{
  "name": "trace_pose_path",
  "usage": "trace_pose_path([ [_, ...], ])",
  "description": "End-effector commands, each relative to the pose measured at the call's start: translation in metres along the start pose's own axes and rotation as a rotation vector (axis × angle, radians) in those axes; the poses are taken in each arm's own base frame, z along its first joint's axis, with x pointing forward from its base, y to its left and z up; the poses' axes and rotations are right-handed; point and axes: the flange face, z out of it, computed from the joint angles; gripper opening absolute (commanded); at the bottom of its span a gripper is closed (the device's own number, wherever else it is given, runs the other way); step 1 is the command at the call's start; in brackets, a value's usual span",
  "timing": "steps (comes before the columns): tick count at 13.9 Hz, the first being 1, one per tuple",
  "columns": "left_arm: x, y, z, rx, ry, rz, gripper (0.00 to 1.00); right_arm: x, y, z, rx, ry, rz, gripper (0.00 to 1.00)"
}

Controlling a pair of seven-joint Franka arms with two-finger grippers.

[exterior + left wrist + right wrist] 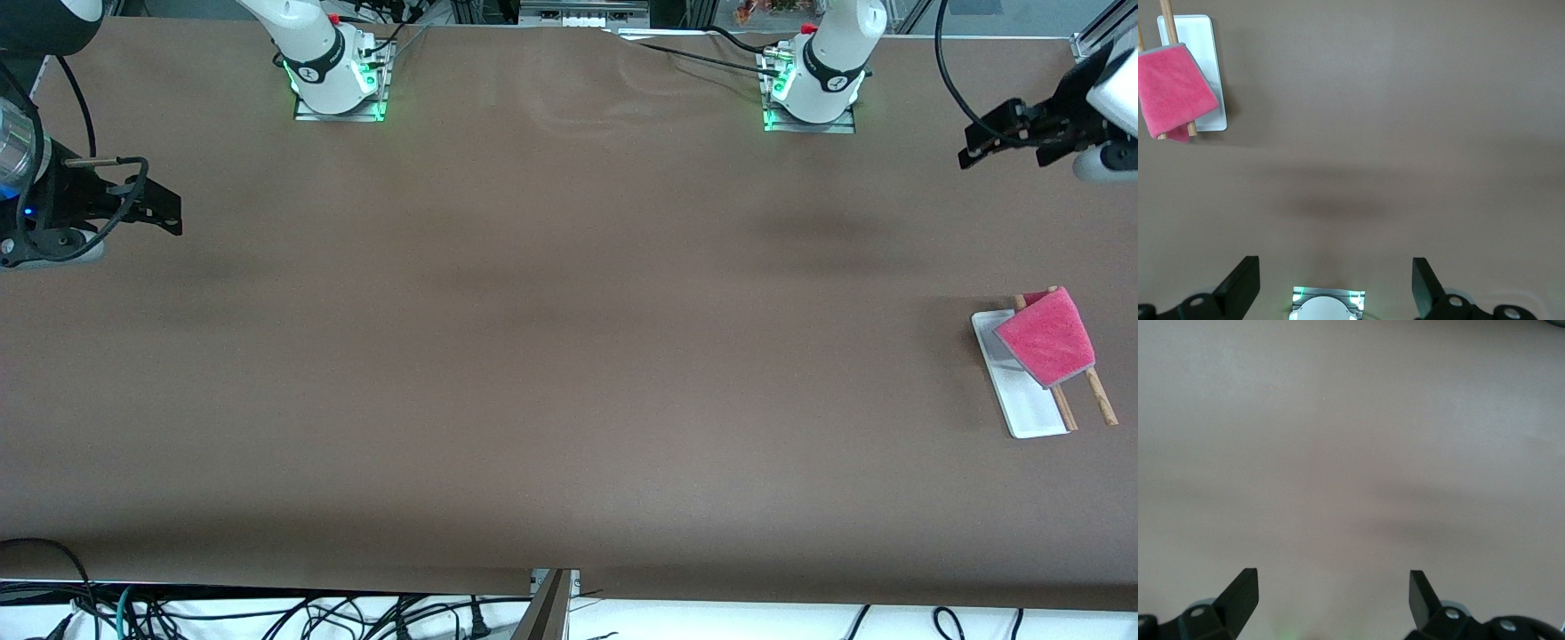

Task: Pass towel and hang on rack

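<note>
The pink towel point(1047, 336) hangs draped over the rack's two wooden rods point(1102, 398), above the rack's white base point(1027, 404), at the left arm's end of the table. It also shows in the left wrist view point(1175, 90) with the base point(1205, 67). My left gripper point(987, 147) is open and empty, raised over the table near its own base, well apart from the rack. My right gripper point(164, 206) is open and empty, raised over the right arm's end of the table. Both wrist views show spread fingers point(1245, 283) point(1243, 593) with nothing between.
The brown table point(551, 356) is bare around the rack. The arm bases point(338, 67) point(813, 80) stand along the table's farthest edge. Cables point(267, 613) lie below the nearest edge.
</note>
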Motion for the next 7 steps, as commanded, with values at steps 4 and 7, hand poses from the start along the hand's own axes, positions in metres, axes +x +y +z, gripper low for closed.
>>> trace_pose_path([
  [4,0.026,-0.011,0.014,-0.015,-0.036,0.066,1.0,0.001,-0.001,-0.005,0.001,0.003,-0.003,1.0],
  [7,0.026,-0.012,0.01,-0.015,-0.005,0.07,1.0,0.002,0.0,-0.005,0.001,0.005,0.0,1.0],
])
